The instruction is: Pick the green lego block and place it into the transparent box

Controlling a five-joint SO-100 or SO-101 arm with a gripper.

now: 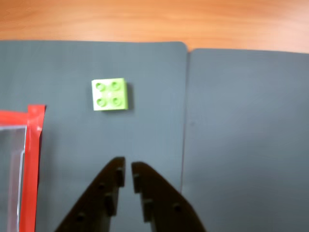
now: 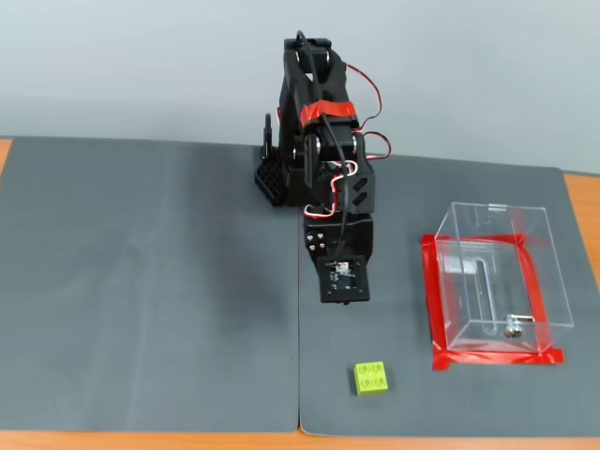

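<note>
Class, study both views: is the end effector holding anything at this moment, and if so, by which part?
Nothing is held. The end effector is nearly closed on empty space, and the green lego block lies apart on the grey mat, untouched.

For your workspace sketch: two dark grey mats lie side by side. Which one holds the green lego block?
In the fixed view, the right mat holds the green lego block; it alone also carries the transparent box.

Black printed arm [image 2: 323,178], red tape bands, red/white servo wires, toothed black gripper [image 1: 128,169] fingers.
</note>
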